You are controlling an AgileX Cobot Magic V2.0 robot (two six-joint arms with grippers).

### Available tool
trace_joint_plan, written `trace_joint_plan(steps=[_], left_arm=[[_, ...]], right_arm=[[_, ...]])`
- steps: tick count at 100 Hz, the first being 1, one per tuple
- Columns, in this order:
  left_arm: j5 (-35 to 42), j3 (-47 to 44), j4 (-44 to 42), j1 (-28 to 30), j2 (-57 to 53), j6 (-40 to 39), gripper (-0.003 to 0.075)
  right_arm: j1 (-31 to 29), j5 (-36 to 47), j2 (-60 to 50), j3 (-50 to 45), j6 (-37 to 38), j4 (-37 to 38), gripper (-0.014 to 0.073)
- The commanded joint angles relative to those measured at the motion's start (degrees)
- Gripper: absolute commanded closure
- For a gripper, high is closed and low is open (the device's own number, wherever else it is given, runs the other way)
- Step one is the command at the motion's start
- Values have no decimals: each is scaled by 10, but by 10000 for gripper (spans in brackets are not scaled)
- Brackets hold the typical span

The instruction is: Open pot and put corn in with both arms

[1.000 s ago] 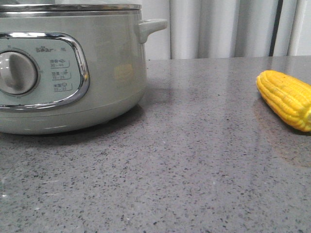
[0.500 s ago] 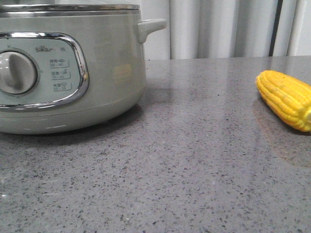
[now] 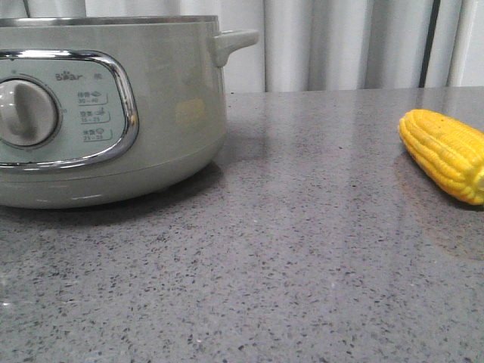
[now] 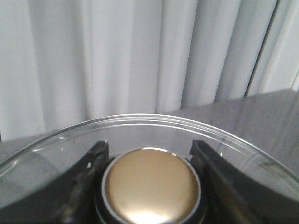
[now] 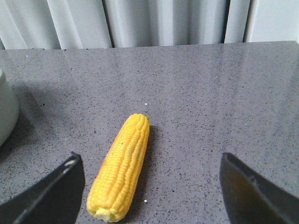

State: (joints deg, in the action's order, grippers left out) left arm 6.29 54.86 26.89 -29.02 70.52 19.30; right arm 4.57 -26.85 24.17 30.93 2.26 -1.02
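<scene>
Left gripper [image 4: 150, 154] has its two dark fingers [image 4: 88, 172] set on either side of one round gold-coloured knob [image 4: 150, 184] on a clear glass lid [image 4: 140, 120]; they look closed on it, though contact is hard to confirm. Pale pleated curtains [image 4: 117, 56] fill the background behind the lid.

Right gripper [image 5: 152, 186] is spread wide, its two dark fingers [image 5: 51, 191] well apart, hovering above the grey speckled countertop [image 5: 210, 102]. One yellow corn [image 5: 122, 167] lies flat on the countertop between those fingers, nearer one of them, touching neither.

Seen from the front, one large pale grey-green pot [image 3: 159, 106] stands at the left of the countertop, showing one chrome-framed panel [image 3: 125, 106], one round dial [image 3: 26, 113] and one small side handle [image 3: 234, 41]. Corn lies well apart from the pot, at the right edge.
</scene>
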Motion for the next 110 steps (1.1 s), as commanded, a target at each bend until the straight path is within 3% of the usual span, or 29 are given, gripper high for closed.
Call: trace_joint_plan(steps=[1,17,50,64,78,110], left_arm=[[83,48,1,18,-58,-3,576],[69,48,2,97,-106,-3,576],[36,11,47,390,-122,-3,576],[27,-28,71,478,-122,-3,576],[27,-78,71,521,-122,-3,576],[30,-188,47,506,-121,-3,576]], right_arm=[[-1,46,8,21,-6,4,71],[-1,46,8,21,-6,4,71],[-1,45,8,21,-6,4,71],[-1,45,8,21,-6,4,71],[0,45,8,21,-6,4,71],[24,45,8,21,-6,4,71]])
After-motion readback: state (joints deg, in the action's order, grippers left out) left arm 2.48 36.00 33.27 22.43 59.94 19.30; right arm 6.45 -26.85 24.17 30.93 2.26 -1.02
